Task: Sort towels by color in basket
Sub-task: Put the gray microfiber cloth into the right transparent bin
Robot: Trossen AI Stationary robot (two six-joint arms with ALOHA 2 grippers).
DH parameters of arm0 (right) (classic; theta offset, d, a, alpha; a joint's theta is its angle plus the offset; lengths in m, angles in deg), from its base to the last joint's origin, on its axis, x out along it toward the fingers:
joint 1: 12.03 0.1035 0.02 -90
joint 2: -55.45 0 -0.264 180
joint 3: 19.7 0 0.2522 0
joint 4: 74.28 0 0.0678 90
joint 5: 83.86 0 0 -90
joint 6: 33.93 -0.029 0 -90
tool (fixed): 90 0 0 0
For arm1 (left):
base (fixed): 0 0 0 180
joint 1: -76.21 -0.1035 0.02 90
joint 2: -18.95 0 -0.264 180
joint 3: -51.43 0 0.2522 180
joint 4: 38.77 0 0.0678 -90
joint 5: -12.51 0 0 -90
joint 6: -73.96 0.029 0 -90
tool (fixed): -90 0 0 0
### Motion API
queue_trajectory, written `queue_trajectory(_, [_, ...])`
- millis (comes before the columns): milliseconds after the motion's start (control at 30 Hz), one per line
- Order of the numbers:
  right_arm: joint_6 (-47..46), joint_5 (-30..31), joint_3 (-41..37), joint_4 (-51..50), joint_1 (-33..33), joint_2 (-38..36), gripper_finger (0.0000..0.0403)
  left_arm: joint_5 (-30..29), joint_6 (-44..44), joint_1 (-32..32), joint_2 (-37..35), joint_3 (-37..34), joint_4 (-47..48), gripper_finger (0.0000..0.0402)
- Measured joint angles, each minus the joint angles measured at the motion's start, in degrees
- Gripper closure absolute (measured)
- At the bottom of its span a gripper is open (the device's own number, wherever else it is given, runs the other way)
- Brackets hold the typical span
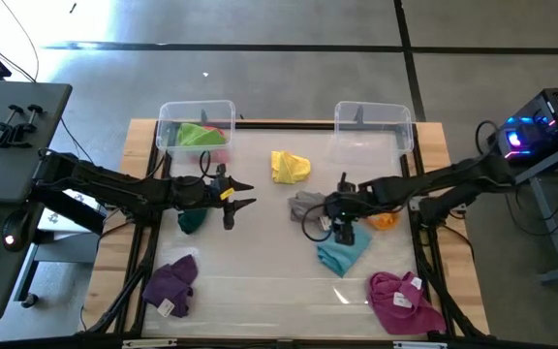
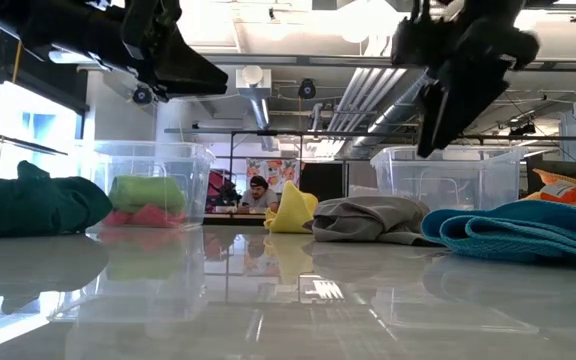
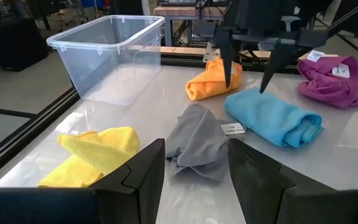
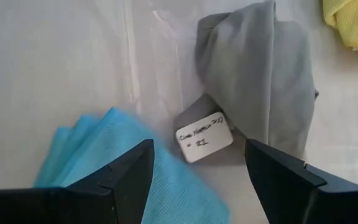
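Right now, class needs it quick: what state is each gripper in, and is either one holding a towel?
Left gripper: open, holding nothing, above the table.
Right gripper: open, holding nothing, poised over the light blue towel and grey towel.

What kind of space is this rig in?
Probably an open lab or industrial-style workspace: bare ceiling ducts and pipes overhead, a polished concrete floor around the table, and lit computer hardware on a side stand. A person sits at a desk far behind.

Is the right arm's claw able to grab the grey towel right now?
Probably yes. The right gripper hangs open just above the table, the grey towel lies uncovered right beside it, and the light blue and orange towels are close by.
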Motion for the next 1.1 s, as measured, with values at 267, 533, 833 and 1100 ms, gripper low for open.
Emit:
queue_trajectory(267, [2.5,4.6,0.0,5.5,-4.8,4.7,0.0155,0.0,0.0,0.0,0.0,0.0,0.0,0.0238])
queue_trajectory(533, [6.1,3.1,0.0,10.9,-8.5,11.5,0.0155,0.0,0.0,0.0,0.0,0.0,-0.2,0.0238])
queue_trajectory(833, [5.2,1.7,0.2,13.6,-11.2,19.7,0.0212,0.0,0.0,0.0,0.0,0.0,-0.2,0.0238])
queue_trajectory(1100, [5.0,0.3,0.1,13.6,-11.2,19.7,0.0357,0.0,0.0,0.0,0.0,0.0,-0.2,0.0238])
